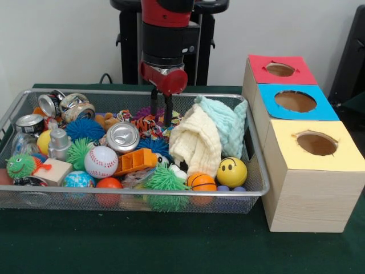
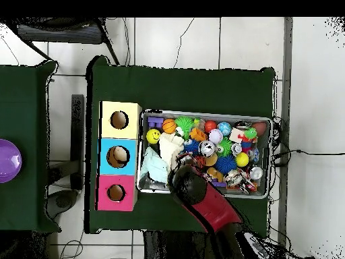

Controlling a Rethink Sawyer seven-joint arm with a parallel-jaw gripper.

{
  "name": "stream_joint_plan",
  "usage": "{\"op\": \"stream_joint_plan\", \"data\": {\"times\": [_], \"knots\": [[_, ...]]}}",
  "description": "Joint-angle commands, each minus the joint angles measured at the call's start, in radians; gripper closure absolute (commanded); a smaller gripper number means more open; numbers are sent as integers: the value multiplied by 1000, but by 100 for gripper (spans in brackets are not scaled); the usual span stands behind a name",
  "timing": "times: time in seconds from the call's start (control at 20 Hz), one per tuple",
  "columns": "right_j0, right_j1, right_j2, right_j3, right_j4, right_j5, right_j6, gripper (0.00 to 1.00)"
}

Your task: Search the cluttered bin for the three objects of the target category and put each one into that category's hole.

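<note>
The wire mesh bin (image 1: 256,191) lies on the green table, full of clutter; it also shows in the overhead view (image 2: 202,113). My gripper (image 1: 161,114) hangs open over the bin's back middle, fingertips just above the orange, black-striped plush (image 1: 146,123). The tan-brown plush (image 1: 106,120) lies left of it, partly buried. I cannot make out the yellow duck. The red-bordered hole (image 1: 280,69) is in the farthest box to the right of the bin; it also shows in the overhead view (image 2: 116,193). There my arm (image 2: 202,195) hides the gripper.
A cream cloth (image 1: 197,142) and a mint cloth (image 1: 225,123) are heaped just right of the gripper. Cans (image 1: 122,137), a baseball (image 1: 101,161), spiky balls (image 1: 164,180) and a smiley ball (image 1: 231,171) fill the bin. The blue-bordered hole (image 1: 295,101) and the yellow-bordered hole (image 1: 316,144) stand nearer.
</note>
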Motion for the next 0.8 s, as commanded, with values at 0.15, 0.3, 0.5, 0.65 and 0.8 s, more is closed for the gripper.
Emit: {"op": "stream_joint_plan", "data": {"times": [0.15, 0.3, 0.5, 0.65, 0.8], "knots": [[7, 74, 29, -20, 41, 8, 226, 0], [8, 100, 21, -43, 40, -16, 222, 0], [28, 112, -14, -74, 52, -4, 204, 0], [76, 90, -84, -95, 72, 68, 180, 0], [129, 67, -152, -111, 86, 145, 174, 0]]}}
